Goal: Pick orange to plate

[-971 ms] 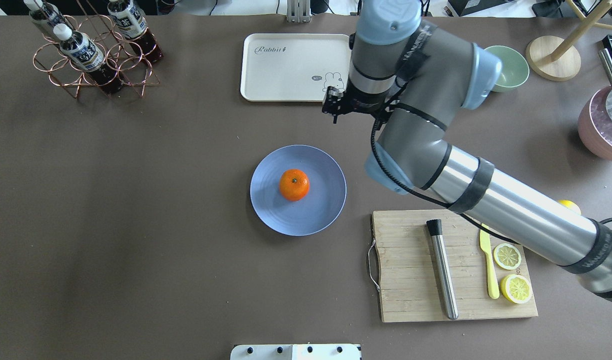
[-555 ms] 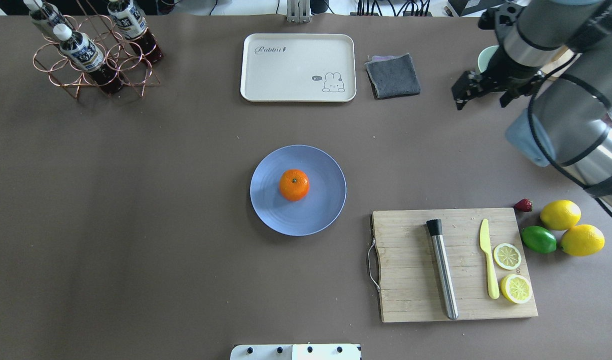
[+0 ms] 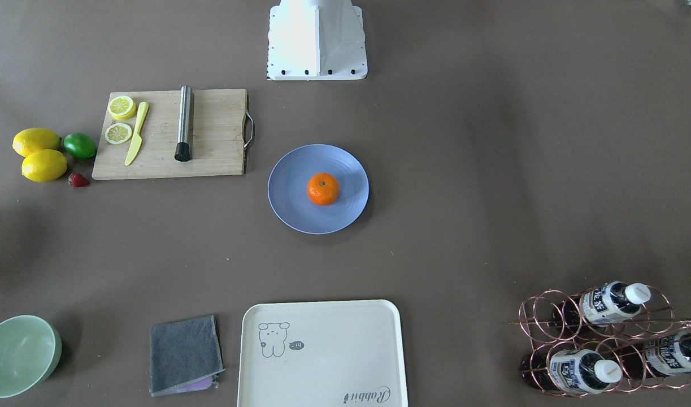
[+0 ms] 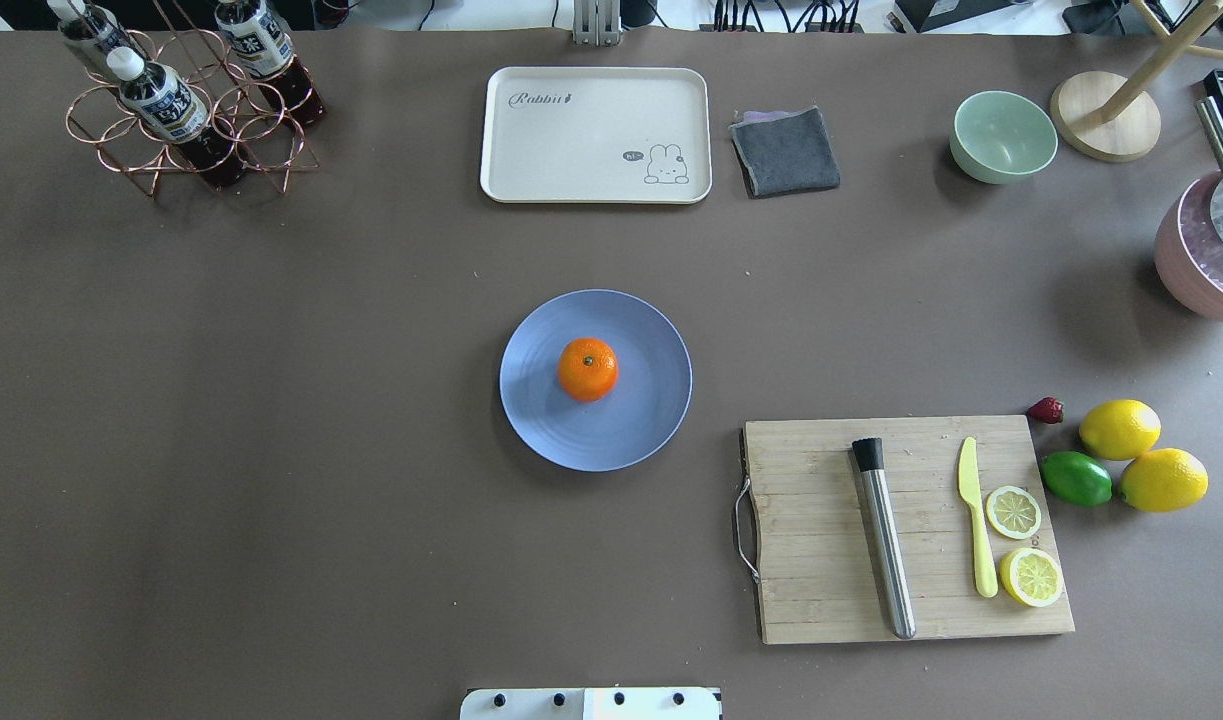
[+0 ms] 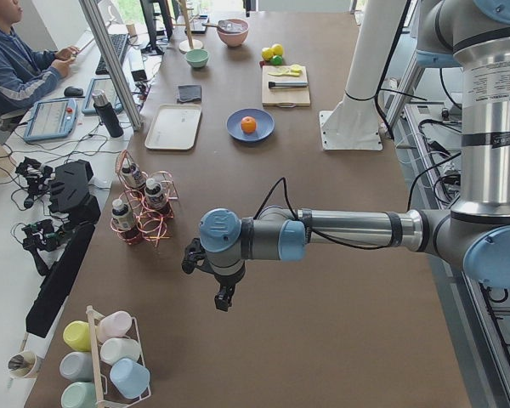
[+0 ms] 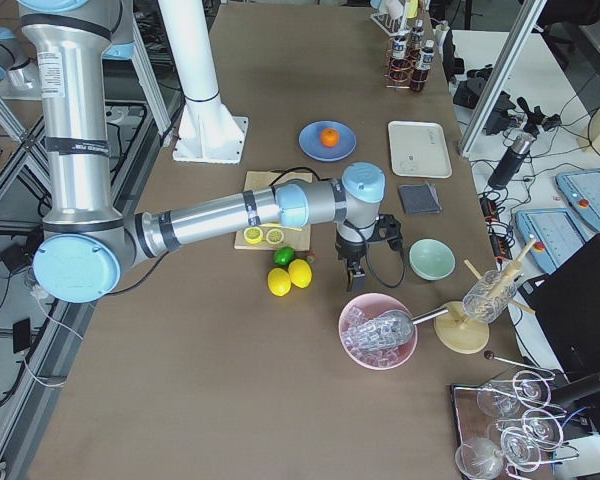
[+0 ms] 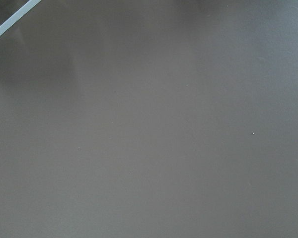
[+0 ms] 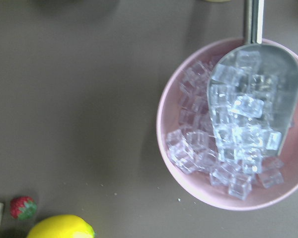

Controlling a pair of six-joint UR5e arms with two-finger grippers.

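Note:
The orange (image 4: 587, 369) rests near the middle of the periwinkle-blue plate (image 4: 641, 425) at the table's centre, stem dimple up; it also shows in the front-facing view (image 3: 323, 189). Neither arm appears in the overhead or front-facing views. In the exterior left view my left gripper (image 5: 223, 299) hangs over bare table far from the plate (image 5: 262, 132). In the exterior right view my right gripper (image 6: 356, 278) hangs between the lemons and the pink ice bowl, well away from the orange (image 6: 329, 137). Both grippers are open.
A cutting board (image 4: 821, 560) carries a steel muddler, a yellow knife and lemon halves. Lemons (image 4: 1119, 429), a lime (image 4: 1076, 478) and a strawberry lie beside it. A cream tray (image 4: 591, 130), grey cloth (image 4: 786, 150), green bowl (image 4: 1003, 135), bottle rack (image 4: 181, 100) and ice bowl (image 8: 179, 163) stand around.
My right arm has swung rightward from beside the tray and left the overhead view. The orange and the plate have not moved.

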